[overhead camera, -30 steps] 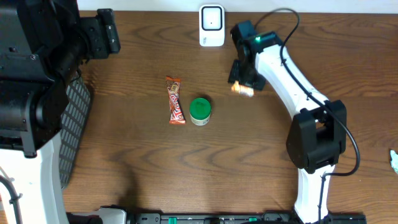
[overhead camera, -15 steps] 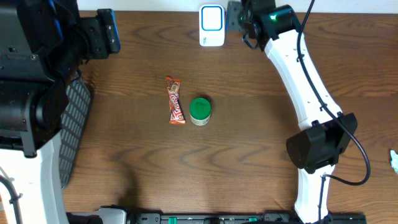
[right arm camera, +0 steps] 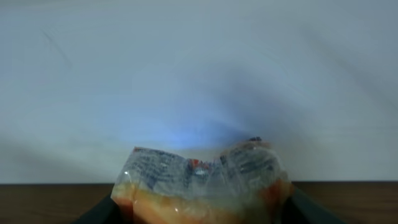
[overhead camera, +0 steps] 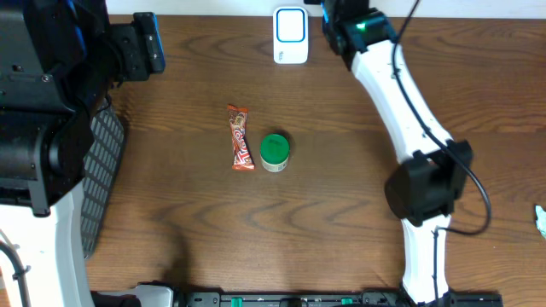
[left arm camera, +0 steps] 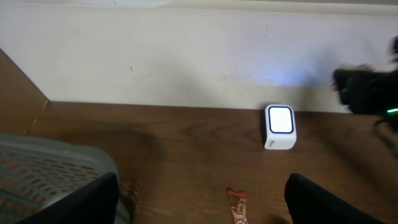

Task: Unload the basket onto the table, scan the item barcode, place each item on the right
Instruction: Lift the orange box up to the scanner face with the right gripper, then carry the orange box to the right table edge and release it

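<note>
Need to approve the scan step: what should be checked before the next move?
1. Packet gripped in the right hand: ok, pinched between its fingers.
2. Barcode turned toward the scanner: cannot tell, no barcode shows.
3. Scanner upright, face lit: ok.
4. Left hand open and away from the scanner: ok.
5. Candy bar and green-lidded jar clear of the scanner: ok, both mid-table.

There is one scanner (overhead camera: 290,36), one candy bar (overhead camera: 241,138), one green-lidded tub (overhead camera: 274,151), one packet (right arm camera: 202,180), one basket (overhead camera: 107,153).
</note>
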Motion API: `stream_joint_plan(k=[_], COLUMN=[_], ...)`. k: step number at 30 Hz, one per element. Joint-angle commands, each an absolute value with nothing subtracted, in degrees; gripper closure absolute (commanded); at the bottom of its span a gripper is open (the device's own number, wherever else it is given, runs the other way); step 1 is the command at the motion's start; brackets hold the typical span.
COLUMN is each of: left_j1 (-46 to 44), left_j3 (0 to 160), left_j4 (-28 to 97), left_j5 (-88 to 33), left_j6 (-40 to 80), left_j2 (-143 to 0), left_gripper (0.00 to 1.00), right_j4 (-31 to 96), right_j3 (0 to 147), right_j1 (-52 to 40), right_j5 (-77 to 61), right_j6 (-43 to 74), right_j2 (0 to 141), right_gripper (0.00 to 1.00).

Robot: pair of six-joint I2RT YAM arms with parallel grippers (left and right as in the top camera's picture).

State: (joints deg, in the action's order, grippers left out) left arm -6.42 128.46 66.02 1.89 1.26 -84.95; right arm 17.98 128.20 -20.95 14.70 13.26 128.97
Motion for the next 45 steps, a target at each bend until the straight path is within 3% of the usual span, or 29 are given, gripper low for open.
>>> stream_joint_plan(k=[1, 11, 23, 29, 35, 41, 45], left_j1=[-6.11, -6.13, -6.13, -6.11, -6.13, -6.13, -6.13], left_j3=[128.09, 128.09, 128.09, 128.09, 128.09, 128.09, 128.09], left_j4=[66.02, 66.02, 66.02, 66.02, 66.02, 66.02, 66.02], left_j5=[2.61, 2.61, 2.61, 2.61, 2.61, 2.61, 2.61], left_j6=[0.47, 0.47, 0.47, 0.49, 0.47, 0.47, 0.49], left_j2=[-84.55, -84.55, -84.55, -84.55, -84.55, -84.55, -84.55], left_gripper=[0.15, 0.15, 0.15, 0.15, 0.15, 0.15, 0.15], right_j4=[14.09, -6.37, -4.89, 16.69, 50.59, 78.11, 83.66], right_j3=[127.22, 127.22, 127.46, 127.46, 127.46, 127.44, 125.73], right_j1=[-21.78, -24.93, -27.4, -27.03, -22.63, -9.87, 0.32], right_j5=[15.53, 15.35, 21.41, 23.79, 27.99, 28.03, 28.21], right_j6=[10.52, 8.88, 4.54, 5.3, 21.02, 29.78, 29.74], right_j2=[136.03, 151.52, 152.0, 138.91, 124.36, 117.97, 119.22], right_gripper=[0.5, 0.44, 0.43, 0.48, 0.42, 0.46, 0.43])
